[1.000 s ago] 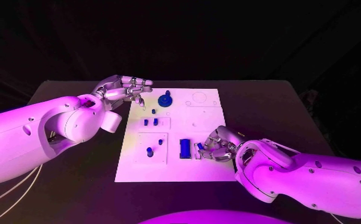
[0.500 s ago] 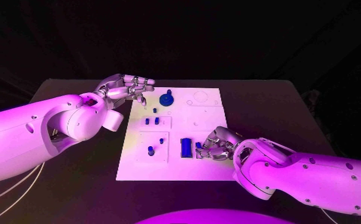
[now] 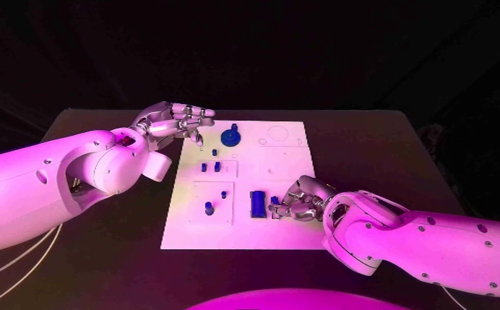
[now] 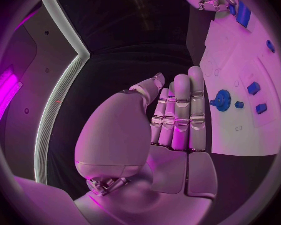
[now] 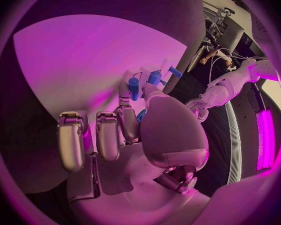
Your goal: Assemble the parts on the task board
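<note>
The white task board lies in the middle of the black table. My right hand hovers over the board's near part, its fingers curled, and pinches a small blue part right beside an upright blue block. In the right wrist view a bit of that blue part peeks out between thumb and finger of the right hand, with the block just beyond. My left hand hovers at the board's far left corner next to a blue gear and holds nothing; the fingers lie side by side.
Two small blue pegs stand in a raised square of the board, and another blue piece stands in the near left square. The board's far right part shows bare outlines. Black table surrounds the board on all sides.
My right hand has edged slightly toward the blue block. The left hand has stayed where it was.
</note>
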